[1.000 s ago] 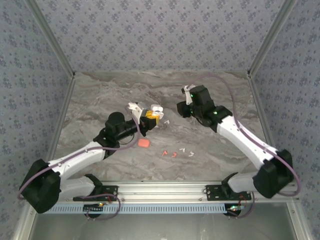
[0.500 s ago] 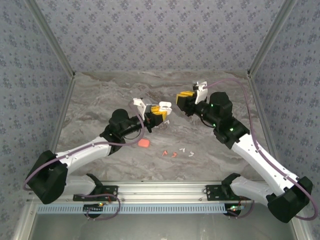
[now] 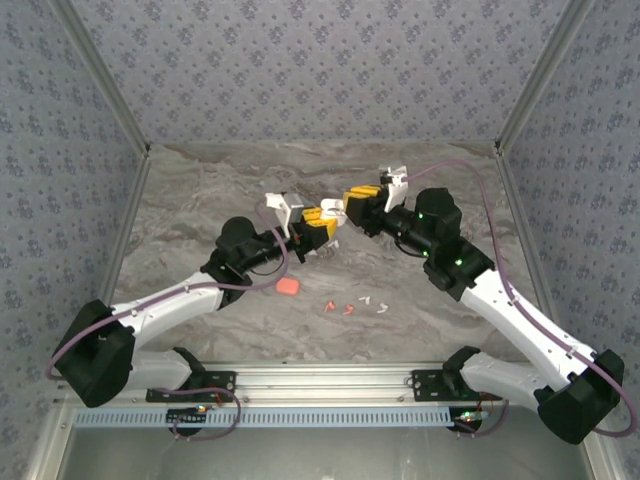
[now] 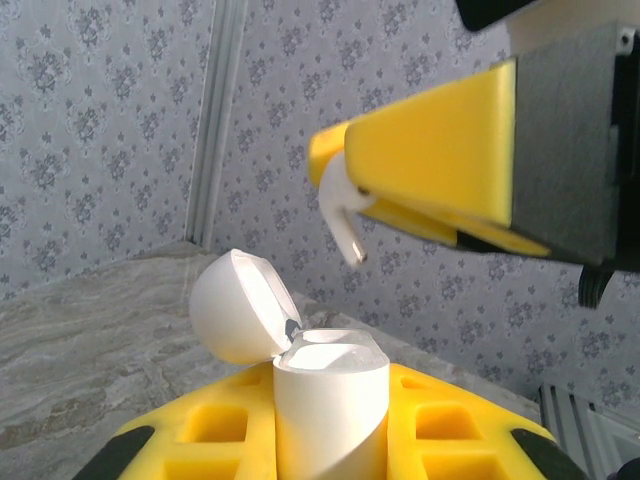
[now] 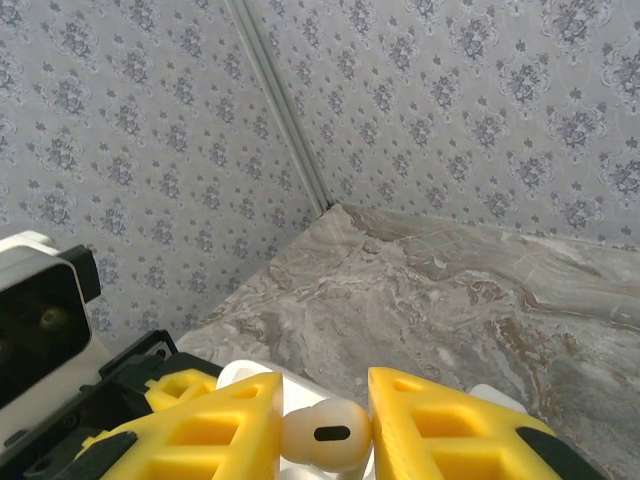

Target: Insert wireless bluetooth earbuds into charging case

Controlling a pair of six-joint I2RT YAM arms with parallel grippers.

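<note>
My left gripper is shut on a white charging case, held upright off the table with its round lid flipped open to the left. My right gripper is shut on a white earbud. The left wrist view shows that earbud hanging stem-down from the yellow fingers, above the case's open top and apart from it. On the table lie two orange-red earbuds and two white earbuds.
An orange-red case lies on the marble table below the left forearm. Patterned walls close in the back and sides. An aluminium rail runs along the near edge.
The right gripper swung round and moved left with the earbud, closing on the left gripper. The left arm stretched forward and raised the open case, then held nearly still.
</note>
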